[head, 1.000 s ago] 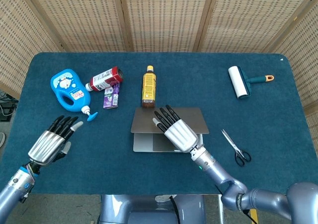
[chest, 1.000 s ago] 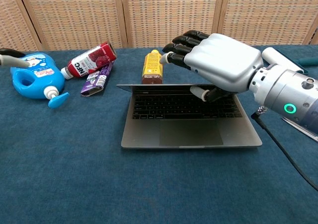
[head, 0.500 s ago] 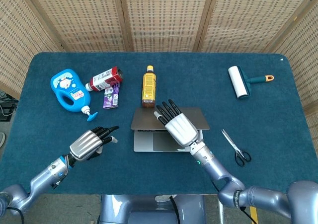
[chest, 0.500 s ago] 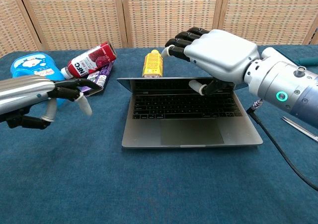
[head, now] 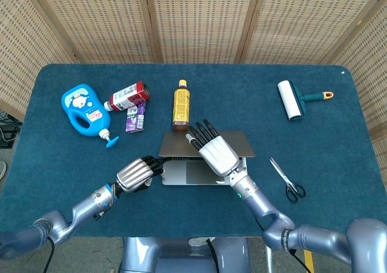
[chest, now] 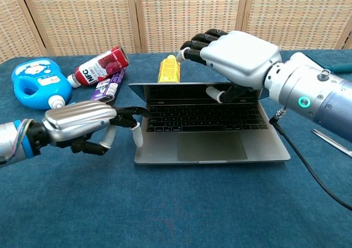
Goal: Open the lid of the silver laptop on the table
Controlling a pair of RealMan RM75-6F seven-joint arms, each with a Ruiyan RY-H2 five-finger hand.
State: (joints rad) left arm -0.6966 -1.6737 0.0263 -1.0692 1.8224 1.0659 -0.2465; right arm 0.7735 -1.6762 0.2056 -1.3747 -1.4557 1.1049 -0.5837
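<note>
- Silver laptop [chest: 212, 143] near table [head: 338, 140] centre, toward 6 o'clock edge; lid [chest: 181, 91] partly raised, keyboard exposed, still well short of upright.
- Judged roughly midway: lid lifted, more swing left.
- Right hand [chest: 239, 58] draped over lid's top edge, fingers [chest: 201, 42] hooked behind, thumb against the inner face; clamped on lid.
- Left hand [chest: 82, 124] at 9 o'clock of base, fingers loosely curled, tips touching the base's left edge, apparently steadying, holding nothing.
- Yellow bottle [head: 181, 105] at 12 o'clock; scissors [head: 287, 179] at 3 o'clock.

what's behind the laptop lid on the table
A yellow bottle lies just behind the laptop lid; the lid hides the bottle's near end in the chest view.
</note>
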